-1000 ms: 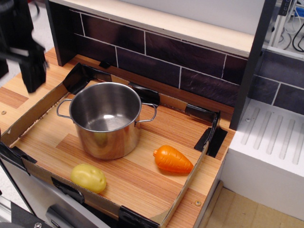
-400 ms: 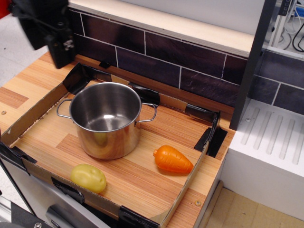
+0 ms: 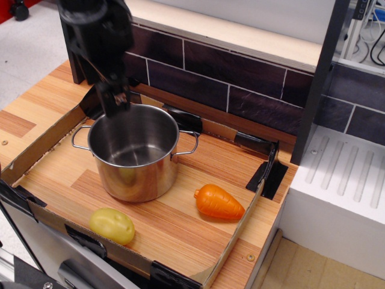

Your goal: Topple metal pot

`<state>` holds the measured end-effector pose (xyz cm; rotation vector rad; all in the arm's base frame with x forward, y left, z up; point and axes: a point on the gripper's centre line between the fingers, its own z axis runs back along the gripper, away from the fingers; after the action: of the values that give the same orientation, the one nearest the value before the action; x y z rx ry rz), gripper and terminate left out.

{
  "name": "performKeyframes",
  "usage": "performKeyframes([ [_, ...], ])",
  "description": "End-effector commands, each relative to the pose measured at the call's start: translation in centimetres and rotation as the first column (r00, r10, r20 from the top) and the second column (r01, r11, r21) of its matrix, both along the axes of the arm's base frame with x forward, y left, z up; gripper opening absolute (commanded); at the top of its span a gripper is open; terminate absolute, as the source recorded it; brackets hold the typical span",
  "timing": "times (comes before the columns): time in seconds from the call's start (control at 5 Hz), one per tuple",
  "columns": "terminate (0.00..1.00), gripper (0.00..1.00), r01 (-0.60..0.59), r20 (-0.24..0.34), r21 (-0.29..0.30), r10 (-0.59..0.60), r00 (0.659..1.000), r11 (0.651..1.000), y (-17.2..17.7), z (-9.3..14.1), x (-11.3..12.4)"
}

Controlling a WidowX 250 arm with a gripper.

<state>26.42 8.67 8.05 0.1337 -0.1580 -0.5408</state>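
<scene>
**Jaw state unclear; pot upright**

Gripper (image 3: 115, 102): jaws indistinct, above the rear rim of the metal pot (image 3: 133, 152). Pot: axis vertical, mouth upward, in cardboard tray (image 3: 36, 147). Nearby: orange carrot (image 3: 219, 202) right, yellow potato (image 3: 112, 226) in front.

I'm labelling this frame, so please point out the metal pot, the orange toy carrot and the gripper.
metal pot (image 3: 137, 176): main camera view, on its shiny front wall.
orange toy carrot (image 3: 219, 202): main camera view, on the middle of its body.
gripper (image 3: 115, 103): main camera view, at its fingertips, over the pot's back rim.
</scene>
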Motion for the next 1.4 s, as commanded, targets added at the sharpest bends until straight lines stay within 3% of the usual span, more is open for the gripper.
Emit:
performKeyframes([
  [0.0,0.0,1.0,0.008,-0.019,0.011,-0.008,1.0,1.0,-1.1,-0.9,1.4],
  [0.2,0.0,1.0,0.017,-0.038,0.007,-0.017,0.999,1.0,-1.2,-1.2,1.4],
  [0.4,0.0,0.0,0.014,-0.001,0.025,-0.014,1.0,1.0,-1.1,-0.9,1.4],
  [0.8,0.0,0.0,-0.011,0.11,0.111,-0.001,0.994,0.994,-1.3,-0.8,1.7],
  [1.2,0.0,0.0,-0.042,0.201,0.169,0.007,0.98,0.985,-0.8,1.0,1.4],
])
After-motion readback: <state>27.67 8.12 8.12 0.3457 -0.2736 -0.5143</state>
